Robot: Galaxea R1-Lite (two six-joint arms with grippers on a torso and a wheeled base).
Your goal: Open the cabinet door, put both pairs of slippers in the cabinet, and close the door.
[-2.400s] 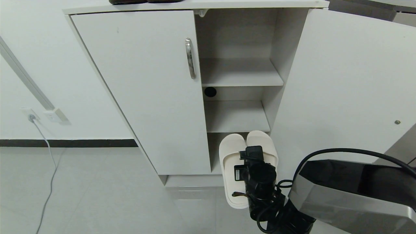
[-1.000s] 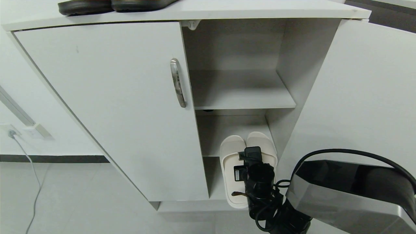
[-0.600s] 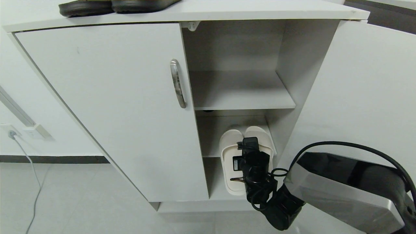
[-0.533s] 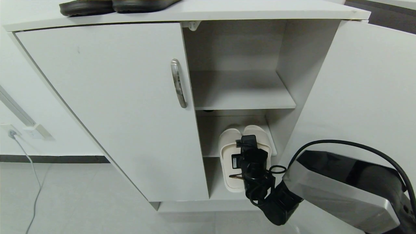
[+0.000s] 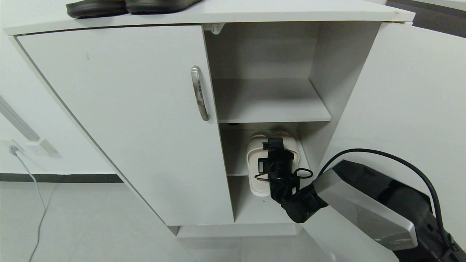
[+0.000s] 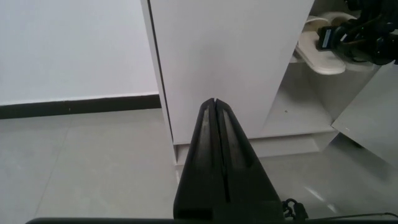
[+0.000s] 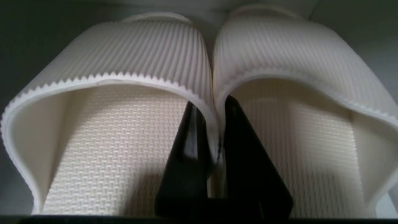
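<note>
The cabinet (image 5: 342,62) has its right door (image 5: 400,109) open. The white slippers (image 5: 255,160) have slid deeper onto the middle shelf (image 5: 233,160), toes now under the shelf above, heels overhanging. The black slippers (image 5: 94,7) lie on top. The right hand (image 7: 213,155) has pushed in, pinching the white pair's touching inner walls. The left hand (image 6: 214,109) is pressed shut and empty, well above the floor.

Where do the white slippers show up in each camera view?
Head view: white slippers low centre, in the cabinet, lower shelf.
Left wrist view: white slippers far off, past the closed door.
Right wrist view: white slippers close up, toes away.
Shared landmark: the right pincer clamped on their inner edges.
</note>
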